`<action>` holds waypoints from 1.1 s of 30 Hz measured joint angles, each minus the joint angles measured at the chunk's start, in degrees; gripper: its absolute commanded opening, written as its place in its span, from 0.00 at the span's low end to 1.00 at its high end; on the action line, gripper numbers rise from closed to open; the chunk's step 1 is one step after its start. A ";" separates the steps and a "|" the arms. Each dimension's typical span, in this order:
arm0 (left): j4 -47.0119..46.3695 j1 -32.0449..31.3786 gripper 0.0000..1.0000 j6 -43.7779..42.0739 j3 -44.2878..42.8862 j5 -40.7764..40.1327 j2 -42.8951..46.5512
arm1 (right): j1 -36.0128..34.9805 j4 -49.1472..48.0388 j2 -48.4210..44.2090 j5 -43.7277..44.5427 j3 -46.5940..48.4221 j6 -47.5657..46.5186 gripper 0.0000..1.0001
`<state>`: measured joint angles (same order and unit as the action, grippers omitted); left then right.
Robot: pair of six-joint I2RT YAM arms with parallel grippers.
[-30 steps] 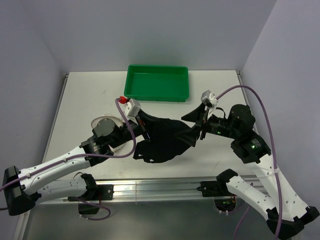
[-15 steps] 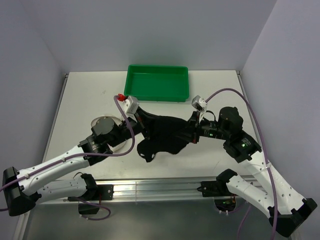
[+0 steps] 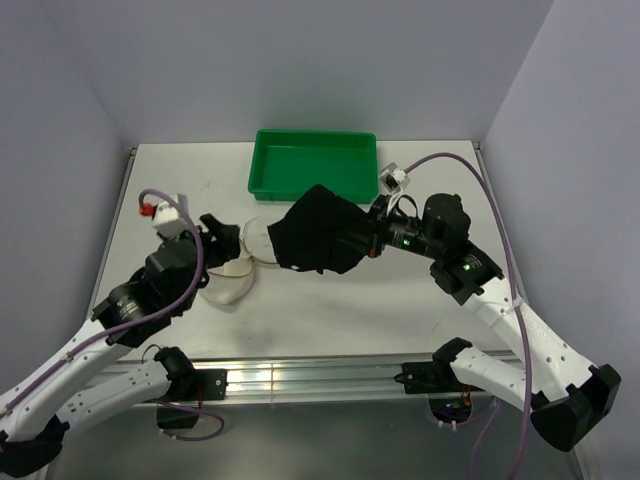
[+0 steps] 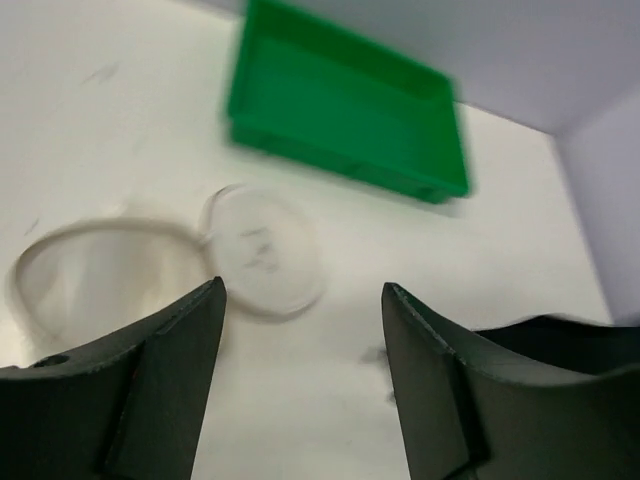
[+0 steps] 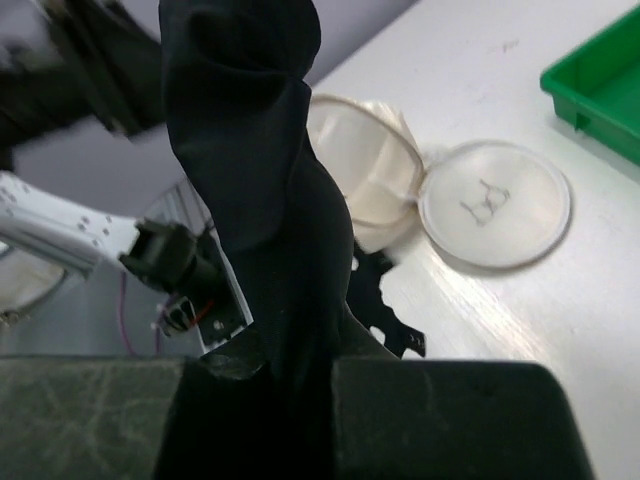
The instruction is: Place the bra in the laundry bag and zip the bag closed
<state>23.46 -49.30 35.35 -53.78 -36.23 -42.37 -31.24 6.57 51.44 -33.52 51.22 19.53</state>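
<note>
Pinches bra (image 3: 318, 235) in clamped right gripper (image 3: 368, 241) at frame centre, bunched in a lump ahead of the jaws. Finds laundry bag (image 3: 226, 282) lying open down-left of it, lid (image 3: 257, 236) flapped toward the bra. Shows left gripper (image 4: 300, 300) spread and empty at centre-left, nearest the bag.

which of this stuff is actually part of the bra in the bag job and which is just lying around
Part of the job:
- bra, hanging from the right gripper
- laundry bag, unzipped on the table, round lid flipped aside
- left gripper, open, holding nothing

Just lying about:
- green tray, at the back of the table, nothing in it
</note>
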 measured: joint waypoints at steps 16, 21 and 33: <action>21.97 7.91 0.67 28.83 18.86 -12.50 11.32 | -9.64 -21.16 30.14 -0.55 21.35 5.44 0.00; 13.03 14.49 0.52 26.99 24.02 -9.22 8.11 | -9.81 -25.55 38.40 -1.79 24.15 6.62 0.00; -1.86 26.23 0.00 21.27 30.47 0.90 6.91 | -11.58 -31.06 51.95 -3.48 24.59 8.02 0.00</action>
<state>21.61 -23.07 56.62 -23.31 -35.33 -35.46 -42.83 -24.49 103.39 -36.99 75.81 27.55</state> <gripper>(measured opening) 0.022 0.111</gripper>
